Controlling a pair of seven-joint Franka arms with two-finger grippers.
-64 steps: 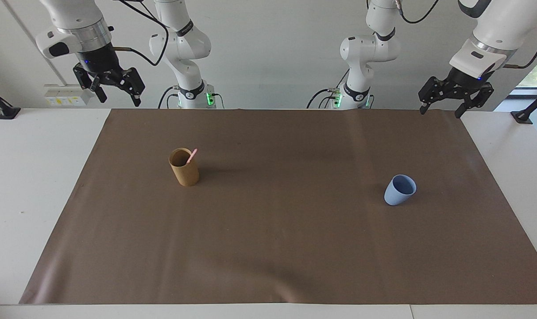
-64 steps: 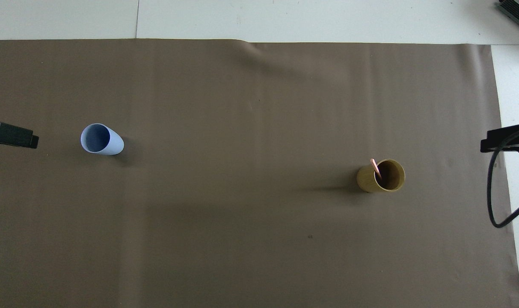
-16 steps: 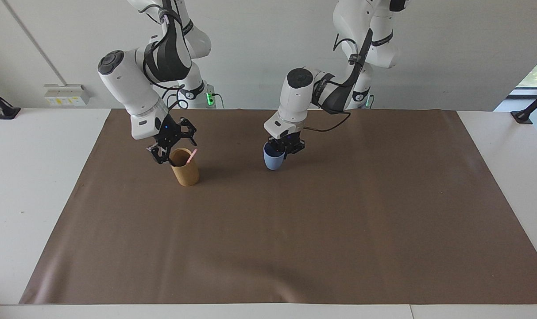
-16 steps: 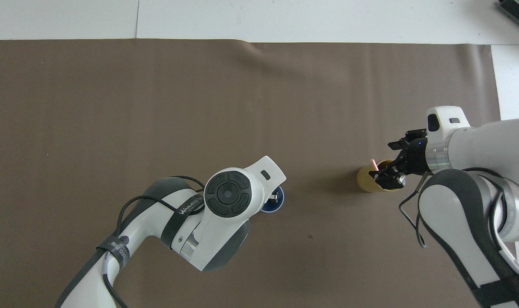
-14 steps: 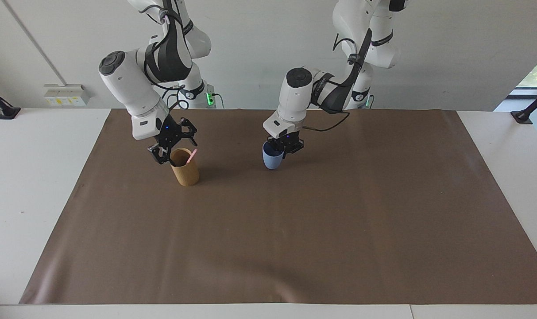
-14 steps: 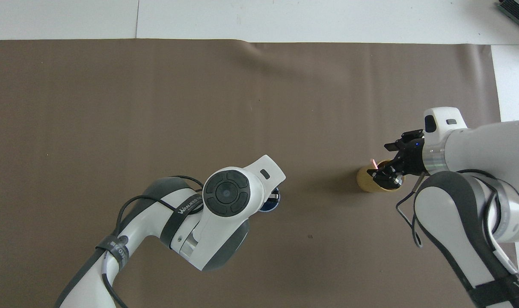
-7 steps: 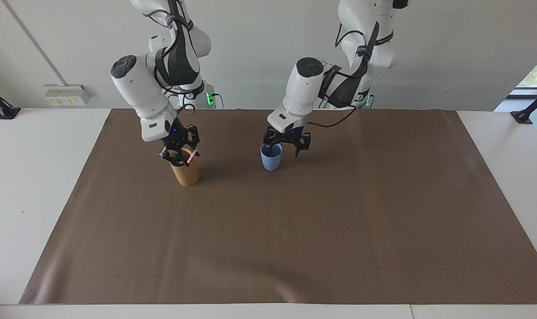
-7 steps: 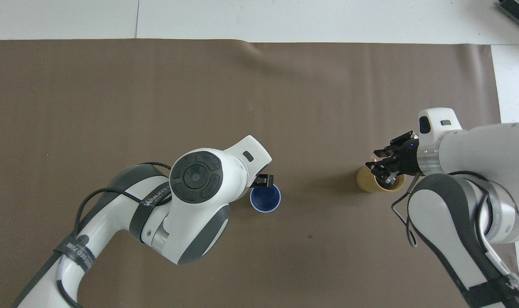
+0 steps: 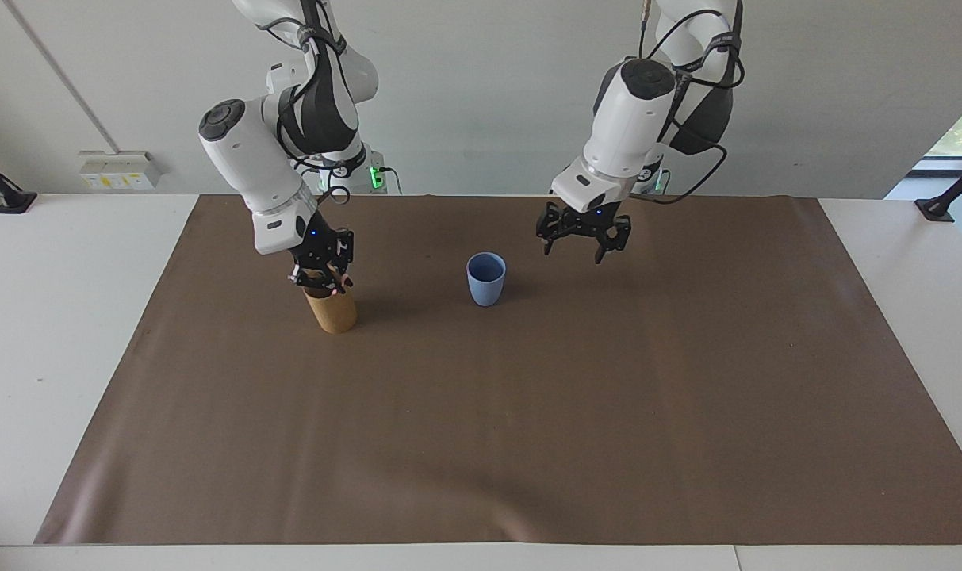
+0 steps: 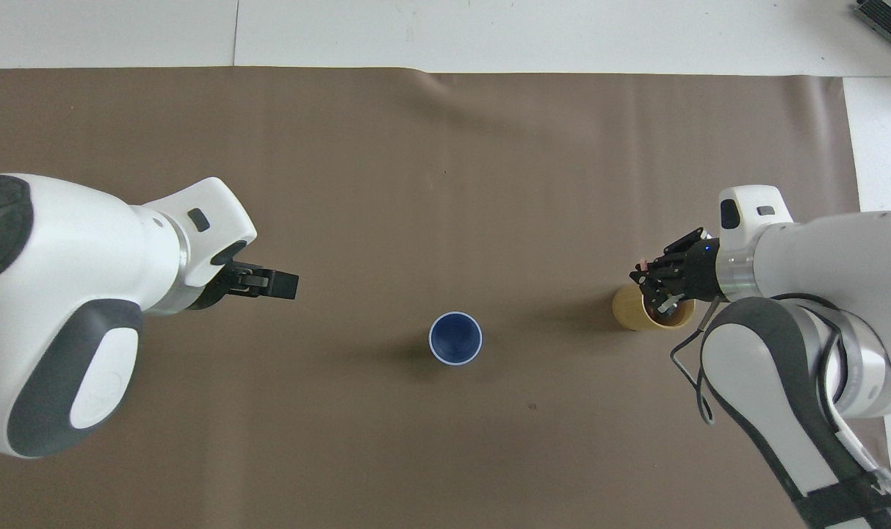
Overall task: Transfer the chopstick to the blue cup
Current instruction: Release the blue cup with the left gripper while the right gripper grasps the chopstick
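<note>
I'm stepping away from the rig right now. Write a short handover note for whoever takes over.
Right gripper: shut on the chopstick, at the mouth of the tan cup; the stick is not lifted out yet.
Left gripper: open, empty, raised over the brown mat, beside the blue cup.
Done: blue cup upright mid-table.
Left: lift the chopstick, carry it over, drop it in the blue cup.

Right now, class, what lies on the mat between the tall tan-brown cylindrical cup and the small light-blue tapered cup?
Nothing: in both views only bare brown mat separates the tall tan-brown cylindrical cup from the small light-blue tapered cup.
</note>
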